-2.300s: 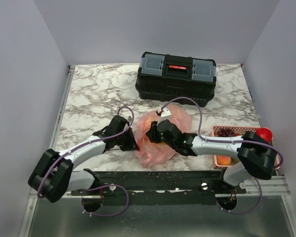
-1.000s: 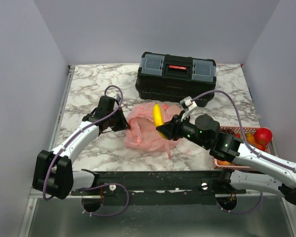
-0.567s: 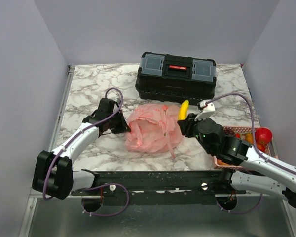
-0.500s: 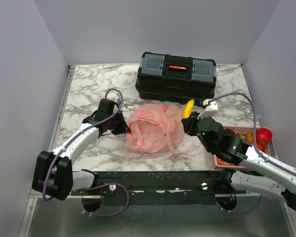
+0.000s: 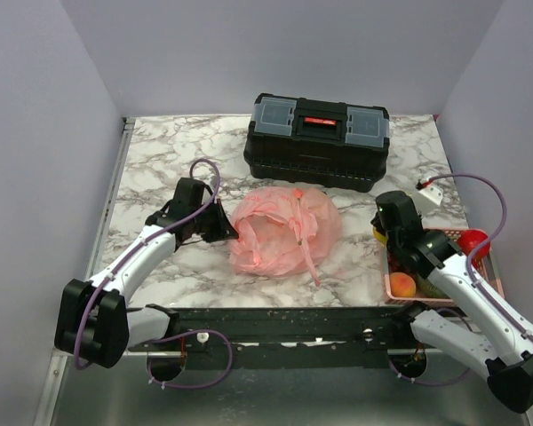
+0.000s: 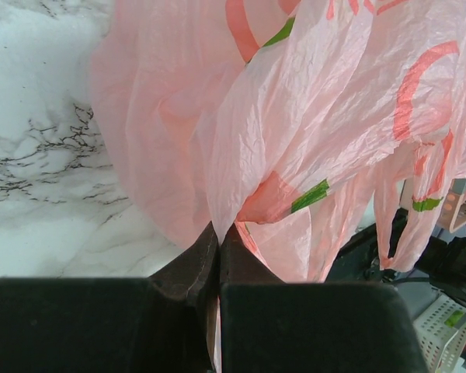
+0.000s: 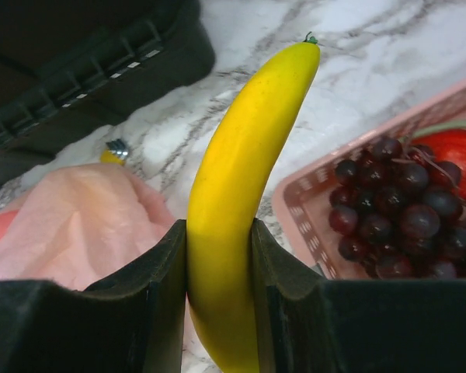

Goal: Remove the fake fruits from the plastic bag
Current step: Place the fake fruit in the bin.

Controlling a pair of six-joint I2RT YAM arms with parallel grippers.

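Black right gripper (image 7: 217, 233) squeezes the yellow banana (image 7: 248, 140) by its middle, near the pink basket (image 7: 291, 203); it looks light, hard and slippery. The left gripper (image 6: 218, 245) is pinched shut on the thin, floppy plastic bag (image 6: 295, 116) on the desk (image 5: 160, 160).

Translucent pink plastic bag (image 6: 311, 132) showing darker pink-red curved print, small green patches. banana (image 7: 241, 194) showing plain yellow, tip turning green. grape bunch (image 7: 396, 210) showing dark purple, basket (image 7: 303, 225) pink. Grey veins running over white marble tabletop (image 5: 160, 151) — toolbox (image 5: 318, 164) showing black, red latch.

Black toolbox (image 5: 318, 142), apparently shut; pink basket (image 7: 299, 210)
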